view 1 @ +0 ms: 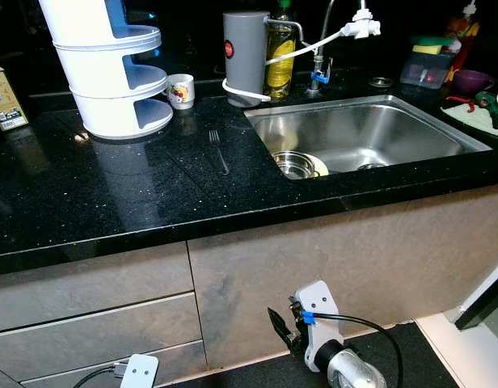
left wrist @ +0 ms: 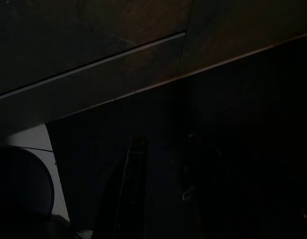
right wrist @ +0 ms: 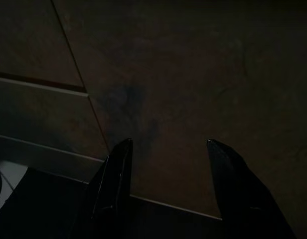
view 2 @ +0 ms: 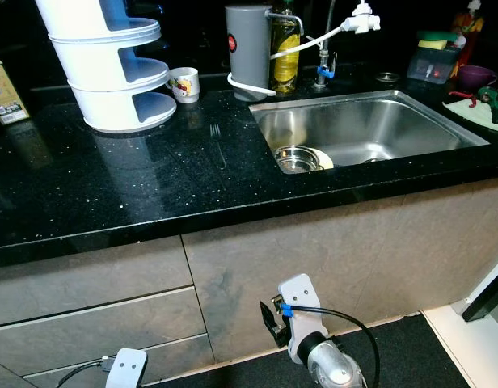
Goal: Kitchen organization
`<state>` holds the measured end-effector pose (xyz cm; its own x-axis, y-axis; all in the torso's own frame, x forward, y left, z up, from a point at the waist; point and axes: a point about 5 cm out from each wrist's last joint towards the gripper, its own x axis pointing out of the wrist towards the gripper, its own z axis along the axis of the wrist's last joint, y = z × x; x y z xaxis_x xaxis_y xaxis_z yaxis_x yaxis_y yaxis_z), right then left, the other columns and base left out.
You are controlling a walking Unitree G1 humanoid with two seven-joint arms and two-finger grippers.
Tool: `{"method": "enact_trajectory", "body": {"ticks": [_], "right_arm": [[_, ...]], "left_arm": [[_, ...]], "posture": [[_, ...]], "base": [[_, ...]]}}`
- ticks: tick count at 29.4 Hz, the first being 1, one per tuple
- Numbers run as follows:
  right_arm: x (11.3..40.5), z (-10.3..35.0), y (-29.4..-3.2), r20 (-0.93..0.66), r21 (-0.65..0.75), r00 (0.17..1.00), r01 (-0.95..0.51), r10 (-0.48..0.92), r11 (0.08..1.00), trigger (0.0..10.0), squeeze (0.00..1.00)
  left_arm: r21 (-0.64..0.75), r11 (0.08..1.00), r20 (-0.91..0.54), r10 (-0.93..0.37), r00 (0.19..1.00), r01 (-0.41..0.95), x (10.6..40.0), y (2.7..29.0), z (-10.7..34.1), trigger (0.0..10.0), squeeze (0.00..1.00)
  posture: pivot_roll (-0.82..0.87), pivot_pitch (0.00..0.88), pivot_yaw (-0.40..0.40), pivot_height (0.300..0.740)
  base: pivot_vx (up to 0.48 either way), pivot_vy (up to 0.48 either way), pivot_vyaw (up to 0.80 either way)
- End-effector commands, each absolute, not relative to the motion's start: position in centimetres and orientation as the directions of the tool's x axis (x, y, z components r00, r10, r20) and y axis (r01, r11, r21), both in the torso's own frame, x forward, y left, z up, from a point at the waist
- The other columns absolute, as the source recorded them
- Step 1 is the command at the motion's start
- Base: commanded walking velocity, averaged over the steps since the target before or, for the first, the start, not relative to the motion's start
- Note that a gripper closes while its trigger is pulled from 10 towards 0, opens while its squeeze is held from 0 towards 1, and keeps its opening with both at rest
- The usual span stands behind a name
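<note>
Right hand (view 1: 283, 330) hangs low by the cabinet, fingers apart, empty; left hand's (left wrist: 163, 189) state I cannot tell. Nothing is begun: next likely reach is the fork (view 1: 219, 150) on the worktop (view 1: 111, 194).

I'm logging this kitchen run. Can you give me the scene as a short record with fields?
counter: black worktop
on counter: fork, white tiered rack, small mug, grey canister
sink: steel basin with metal bowl inside
right gripper: low before the cabinet front, jaws open, empty
left gripper: hanging low by the drawers, too dark to judge
</note>
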<state>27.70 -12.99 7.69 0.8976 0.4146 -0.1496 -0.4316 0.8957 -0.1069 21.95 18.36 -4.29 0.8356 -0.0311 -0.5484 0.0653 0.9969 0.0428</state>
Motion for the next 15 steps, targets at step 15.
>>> {"method": "enact_trajectory", "body": {"ticks": [15], "right_arm": [[27.15,8.16,-13.52,-0.078,-0.053,0.910,-0.412,0.407,0.910,10.0,0.00]], "left_arm": [[0.055,0.994,-0.545,-0.045,0.837,0.090,21.81,19.05,-4.01,10.0,0.00]], "posture": [[-0.06,0.155,0.038,0.740]], "base": [[0.000,0.000,0.00]]}}
